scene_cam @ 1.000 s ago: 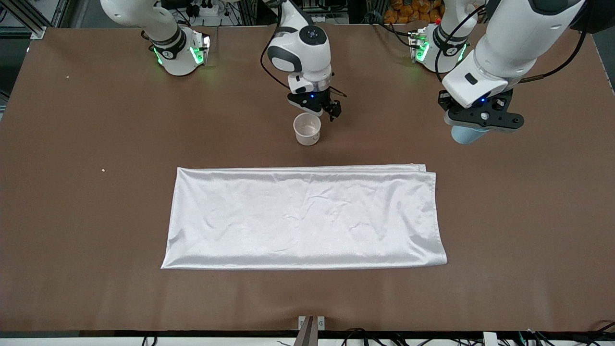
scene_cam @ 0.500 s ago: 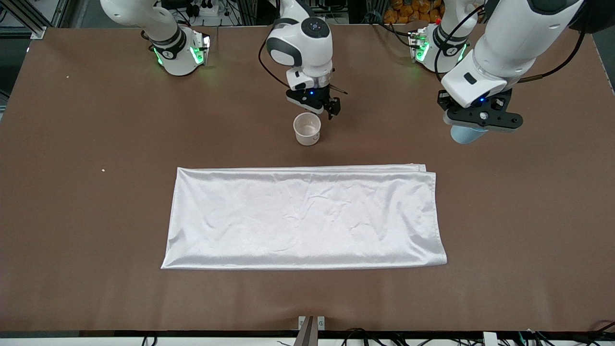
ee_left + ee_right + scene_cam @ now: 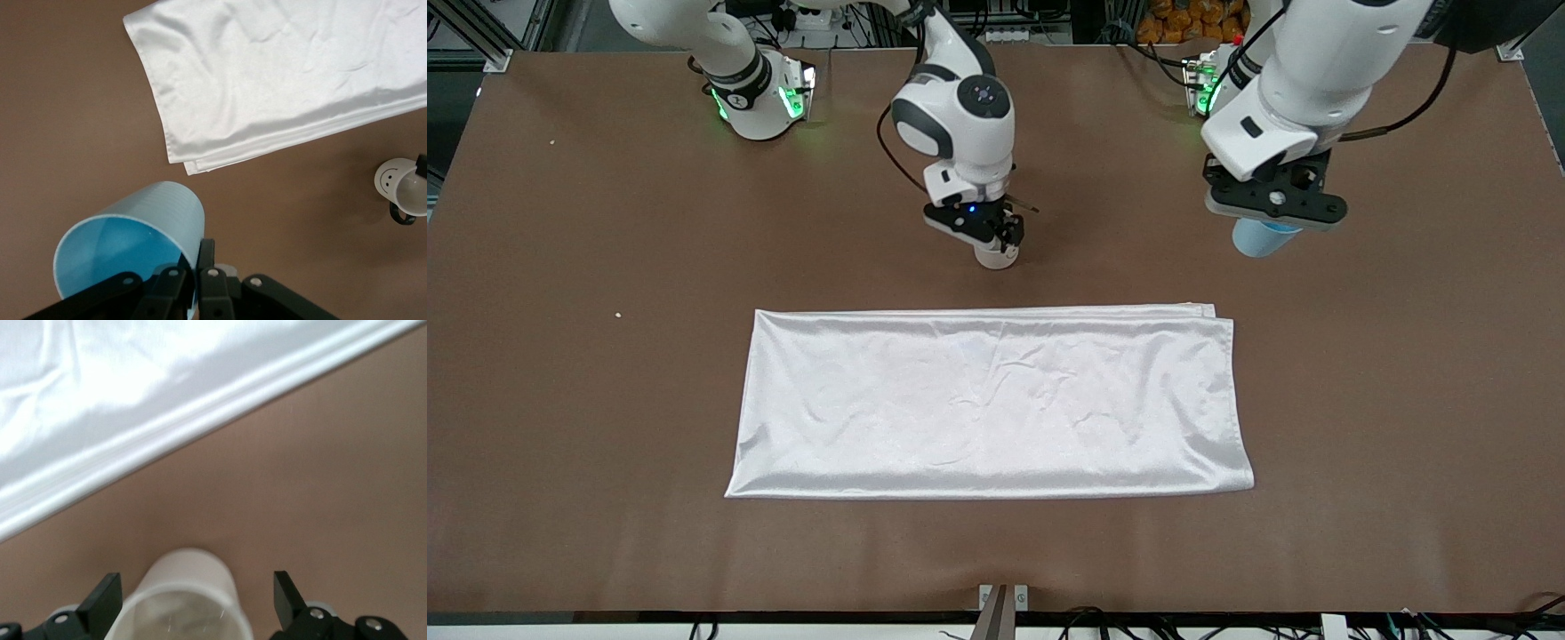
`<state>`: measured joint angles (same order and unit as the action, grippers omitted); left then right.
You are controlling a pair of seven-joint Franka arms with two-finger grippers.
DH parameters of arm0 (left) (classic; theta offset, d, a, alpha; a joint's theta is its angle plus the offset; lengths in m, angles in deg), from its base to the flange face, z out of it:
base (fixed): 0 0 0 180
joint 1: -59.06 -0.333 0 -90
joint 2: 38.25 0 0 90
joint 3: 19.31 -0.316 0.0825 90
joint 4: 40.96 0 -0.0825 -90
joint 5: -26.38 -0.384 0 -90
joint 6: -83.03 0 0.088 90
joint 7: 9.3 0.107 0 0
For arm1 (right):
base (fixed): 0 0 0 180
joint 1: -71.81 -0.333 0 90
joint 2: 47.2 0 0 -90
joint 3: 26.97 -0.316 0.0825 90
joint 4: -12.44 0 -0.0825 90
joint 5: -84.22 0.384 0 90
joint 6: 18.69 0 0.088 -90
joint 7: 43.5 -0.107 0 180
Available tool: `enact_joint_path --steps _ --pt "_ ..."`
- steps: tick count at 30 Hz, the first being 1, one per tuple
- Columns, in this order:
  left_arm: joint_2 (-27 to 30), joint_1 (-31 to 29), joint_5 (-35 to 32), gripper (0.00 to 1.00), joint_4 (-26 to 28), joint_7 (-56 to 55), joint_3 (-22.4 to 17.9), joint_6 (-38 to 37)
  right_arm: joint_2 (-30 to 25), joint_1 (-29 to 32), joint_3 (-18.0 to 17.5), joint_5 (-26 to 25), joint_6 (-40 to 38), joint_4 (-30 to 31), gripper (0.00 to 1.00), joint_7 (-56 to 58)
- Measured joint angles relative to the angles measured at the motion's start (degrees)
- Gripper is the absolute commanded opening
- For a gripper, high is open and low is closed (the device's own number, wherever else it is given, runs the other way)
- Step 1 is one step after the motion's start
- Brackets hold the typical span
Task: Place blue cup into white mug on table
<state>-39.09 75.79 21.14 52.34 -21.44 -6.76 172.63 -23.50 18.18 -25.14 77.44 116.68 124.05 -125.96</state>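
The blue cup [image 3: 1260, 238] hangs above the table [image 3: 605, 267], toward the left arm's end, with my left gripper [image 3: 1272, 209] shut on it. In the left wrist view the cup [image 3: 127, 247] is tilted, and the gripper [image 3: 198, 267] pinches its wall, one finger inside and one outside. The white mug [image 3: 997, 257] stands upright on the table, mostly hidden under my right gripper [image 3: 991, 238]. In the right wrist view the open gripper [image 3: 193, 597] has a finger on each side of the mug [image 3: 183, 600], with a gap only at the right side. The left wrist view shows the mug [image 3: 400, 187] with its black handle.
A shiny white cloth [image 3: 987, 400] lies flat on the table, nearer the front camera than the mug and stretching toward both arms' ends. Its folded edge [image 3: 167, 427] runs close by the mug. Small crumbs [image 3: 618, 315] lie toward the right arm's end.
My right gripper has come over the white mug, which showed in full before. The left arm has carried the blue cup a little toward the mug.
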Motion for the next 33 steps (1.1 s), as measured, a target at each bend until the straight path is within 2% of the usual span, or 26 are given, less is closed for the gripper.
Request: enact_joint_path --steps 6,16,25,29,33 --pt "-0.03 0.16 0.02 0.00 0.00 -1.44 4.05 -0.03 0.00 6.93 0.18 -0.03 -2.65 0.03 1.00 13.50" --pt "-2.29 0.49 0.34 0.00 0.00 -4.57 12.47 1.52 -0.03 23.05 0.36 -0.04 -6.72 0.11 1.00 35.57" --pt "-9.08 0.85 1.14 0.00 0.19 -5.48 21.54 8.42 -1.95 35.63 0.32 -0.04 -10.38 0.02 1.00 54.94" --pt "-13.11 1.48 1.14 0.00 0.26 -5.51 22.96 11.94 -2.59 39.60 0.29 -0.03 -10.81 0.17 1.00 60.32" --pt "-17.02 2.39 1.12 0.00 0.26 -5.51 23.56 14.75 -3.23 40.95 0.27 -0.02 -10.94 1.22 1.00 62.74"
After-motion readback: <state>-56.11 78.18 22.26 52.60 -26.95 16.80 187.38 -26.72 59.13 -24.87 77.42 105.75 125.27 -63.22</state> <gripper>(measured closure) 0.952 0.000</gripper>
